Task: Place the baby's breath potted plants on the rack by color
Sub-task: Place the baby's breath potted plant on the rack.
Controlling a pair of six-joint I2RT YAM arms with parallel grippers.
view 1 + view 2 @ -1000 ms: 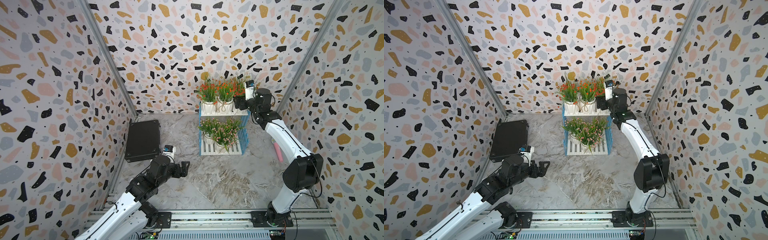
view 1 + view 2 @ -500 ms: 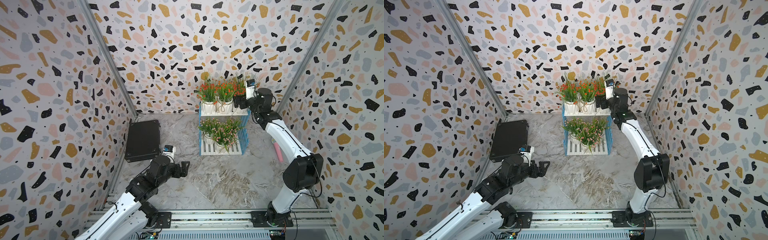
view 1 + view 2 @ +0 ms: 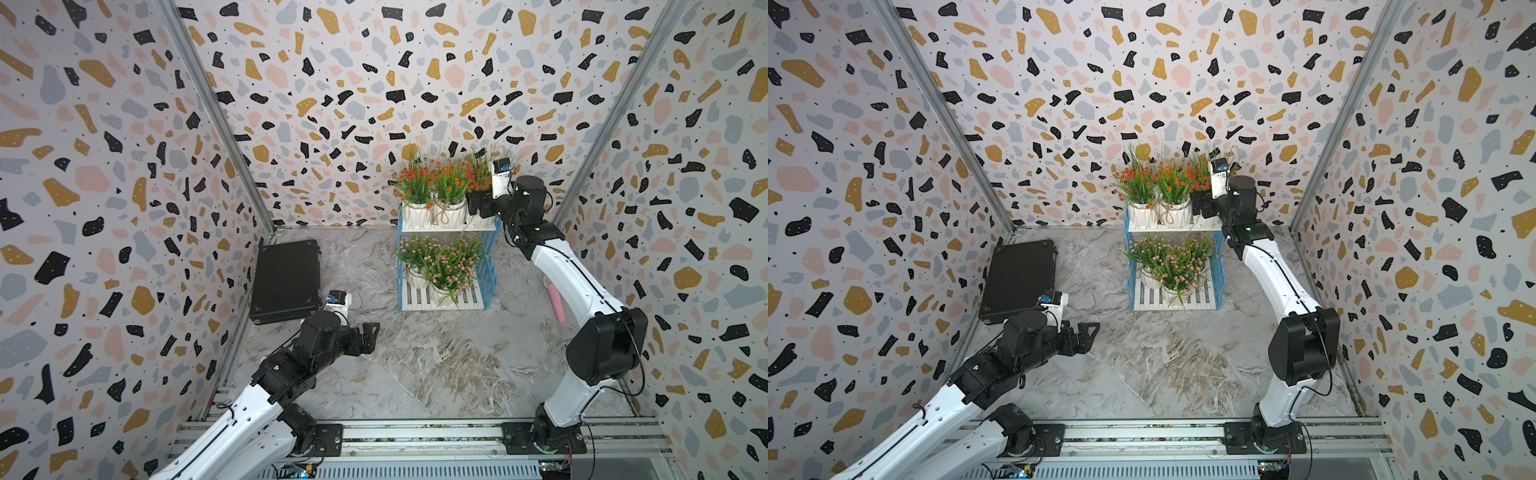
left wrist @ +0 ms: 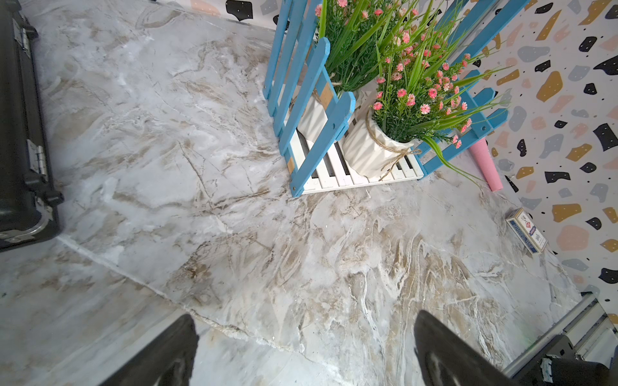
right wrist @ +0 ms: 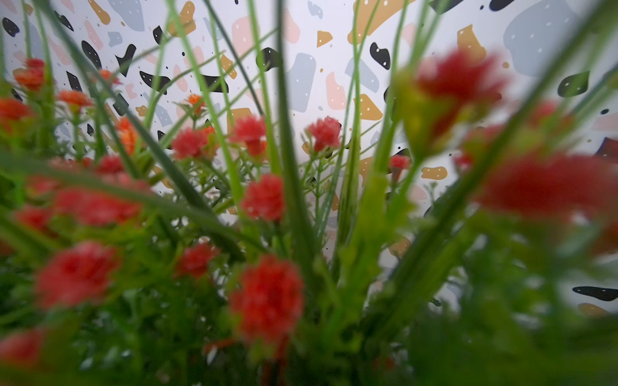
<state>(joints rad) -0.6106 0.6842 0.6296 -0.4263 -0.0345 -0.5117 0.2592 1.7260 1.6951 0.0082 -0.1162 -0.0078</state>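
Three red-flowered plants [image 3: 451,183] occupy the upper shelf of the rack [image 3: 490,253], which stands at the far edge of the bench, right of its middle. Pink-flowered plants [image 3: 449,266] fill the lower shelf. Two pots show plainly there; a third cannot be confirmed behind the leaves. No plant is seen on the bench itself.

Right gripper [image 3: 477,205] sits at the right end of the upper shelf, against the third red plant [image 3: 478,176]. Whether its jaws clasp the pot or stand clear cannot be told, and its wrist view shows only blurred red flowers. Left gripper [image 4: 306,334] hovers over bare bench near the front left corner, jaws wide apart and empty.

Judgement: this is the final placement step, and the sorting looks complete. The next move calls for a straight withdrawal off the shelf end without dragging leaves or tipping the pot.
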